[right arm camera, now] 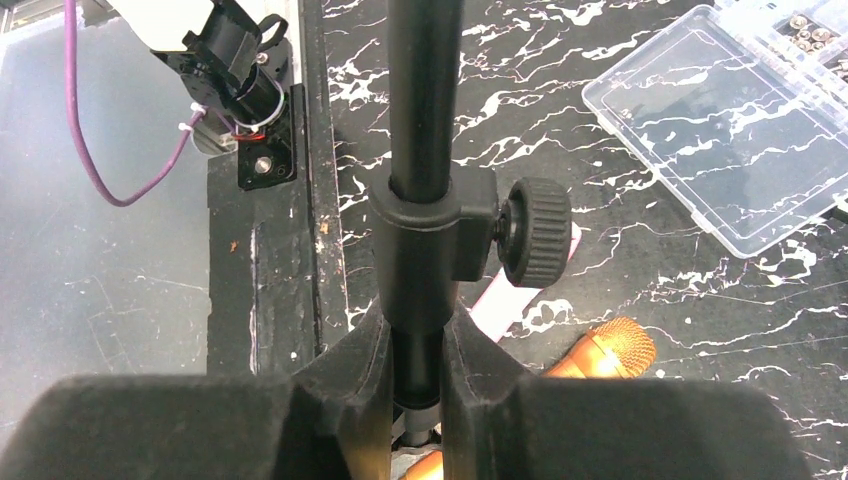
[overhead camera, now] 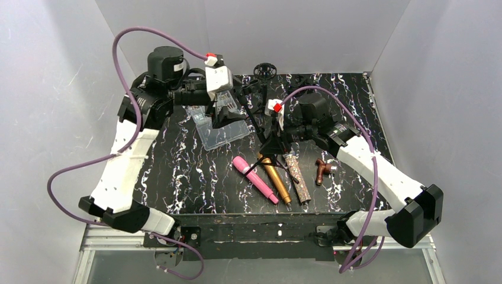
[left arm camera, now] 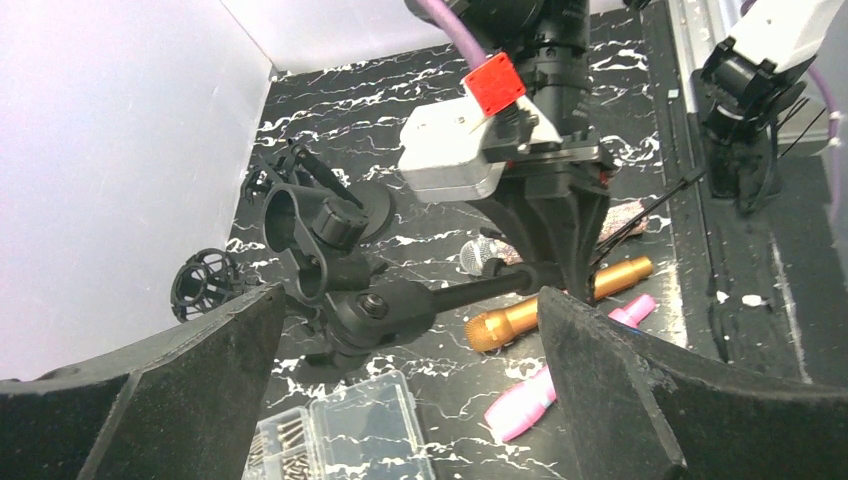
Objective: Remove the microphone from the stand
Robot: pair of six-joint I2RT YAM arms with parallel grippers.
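The black stand's pole (right arm camera: 424, 100) is clamped between my right gripper's (right arm camera: 415, 350) shut fingers, just below its collar with the knob (right arm camera: 535, 232). The stand's joint (left arm camera: 375, 305) and its empty clip ring (left arm camera: 292, 215) sit between my left gripper's (left arm camera: 405, 330) wide-open fingers, which touch nothing. Three microphones lie on the table: a pink one (overhead camera: 254, 176), a gold one (overhead camera: 276, 177) and a glittery one (overhead camera: 299, 178). Seen from above, the left gripper (overhead camera: 224, 109) hovers over the back left and the right gripper (overhead camera: 273, 135) is at the centre.
A clear plastic box (overhead camera: 222, 133) with screws lies under the left gripper. A black shock mount (overhead camera: 265, 70) sits at the back wall. A small brown fitting (overhead camera: 322, 170) lies to the right of the microphones. White walls enclose the black marbled table (overhead camera: 177, 177).
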